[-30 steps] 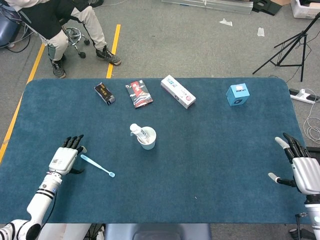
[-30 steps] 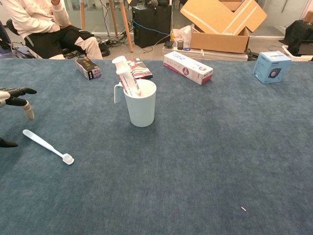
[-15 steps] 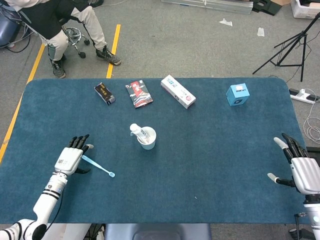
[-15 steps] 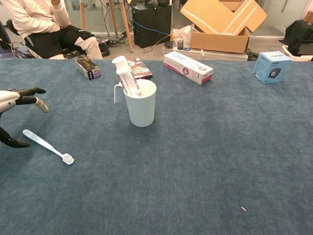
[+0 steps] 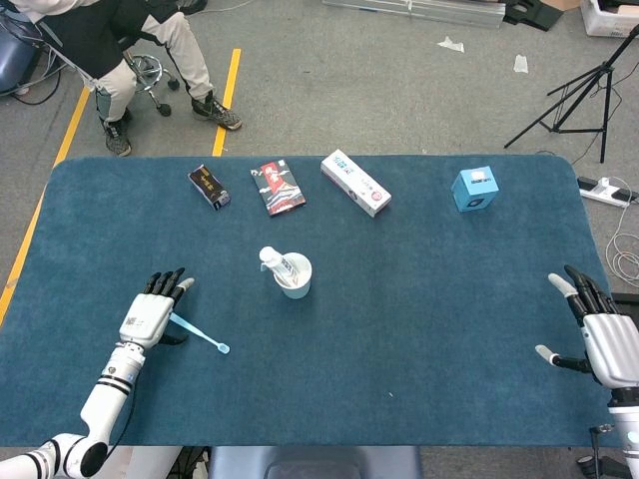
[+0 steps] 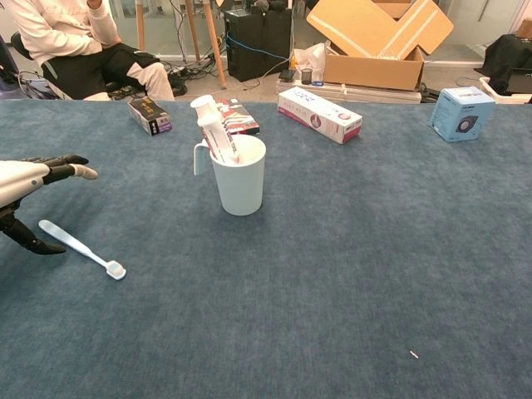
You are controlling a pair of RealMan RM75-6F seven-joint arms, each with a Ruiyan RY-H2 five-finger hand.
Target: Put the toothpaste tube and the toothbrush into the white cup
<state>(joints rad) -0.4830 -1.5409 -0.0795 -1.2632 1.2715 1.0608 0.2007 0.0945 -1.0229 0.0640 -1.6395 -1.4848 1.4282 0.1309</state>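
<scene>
Chest view showed toothpaste tube (image 6: 213, 126) already in cup (image 6: 240, 174); your left hand (image 6: 29, 181), open, hovered over toothbrush (image 6: 81, 248); next, grasp its handle.

Bare cloth separates the toothbrush (image 5: 196, 331) from the white cup (image 5: 296, 275); boxes (image 5: 354, 183) stand well behind.

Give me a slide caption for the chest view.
Left hand open above the toothbrush handle; toothpaste tube already stands in the white cup.
</scene>
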